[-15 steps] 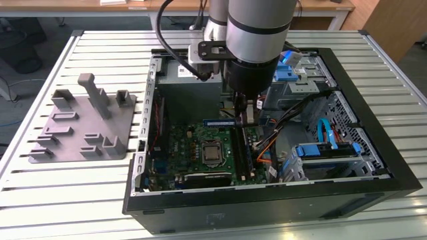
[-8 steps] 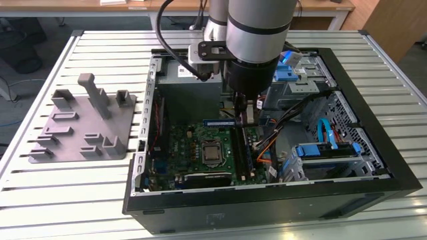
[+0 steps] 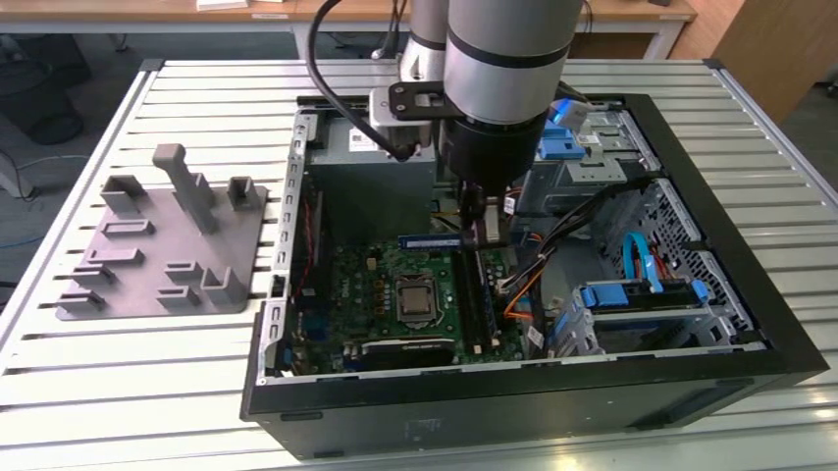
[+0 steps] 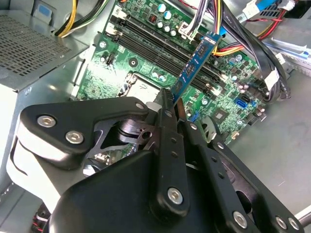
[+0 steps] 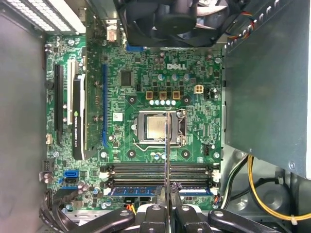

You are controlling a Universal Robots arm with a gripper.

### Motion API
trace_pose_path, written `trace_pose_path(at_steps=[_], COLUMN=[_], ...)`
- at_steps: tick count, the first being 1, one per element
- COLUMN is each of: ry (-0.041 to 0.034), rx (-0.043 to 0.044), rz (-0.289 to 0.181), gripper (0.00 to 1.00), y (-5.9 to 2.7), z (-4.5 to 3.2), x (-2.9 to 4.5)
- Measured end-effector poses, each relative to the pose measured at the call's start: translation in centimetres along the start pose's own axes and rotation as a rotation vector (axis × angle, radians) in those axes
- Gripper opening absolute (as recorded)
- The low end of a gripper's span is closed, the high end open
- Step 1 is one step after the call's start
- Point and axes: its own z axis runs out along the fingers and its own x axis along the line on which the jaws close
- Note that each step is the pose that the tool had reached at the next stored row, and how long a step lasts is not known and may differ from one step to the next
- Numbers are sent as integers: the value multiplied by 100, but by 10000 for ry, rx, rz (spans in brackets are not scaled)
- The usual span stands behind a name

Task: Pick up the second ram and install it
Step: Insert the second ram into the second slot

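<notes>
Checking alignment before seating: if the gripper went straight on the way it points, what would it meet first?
The ram held in the gripper would likely meet the black memory slots first; which slot is unclear.

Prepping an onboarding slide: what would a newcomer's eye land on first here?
First, the arm's end effector inside the open computer case, shut on the second ram, a blue stick held over the motherboard's memory slots. Next, the grey holder plate with upright blocks, lying on the slatted table to the exterior view's left of the case.
</notes>
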Motion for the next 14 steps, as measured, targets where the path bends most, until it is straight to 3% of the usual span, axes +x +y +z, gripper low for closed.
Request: trace_pose_path(at_steps=[5,10,14], ry=[-5,-5,30], rx=[-5,-7,-2], rz=[-401,-504,23], gripper=[14,14,14], y=[0,0,0], z=[0,0,0], x=[0,0,1])
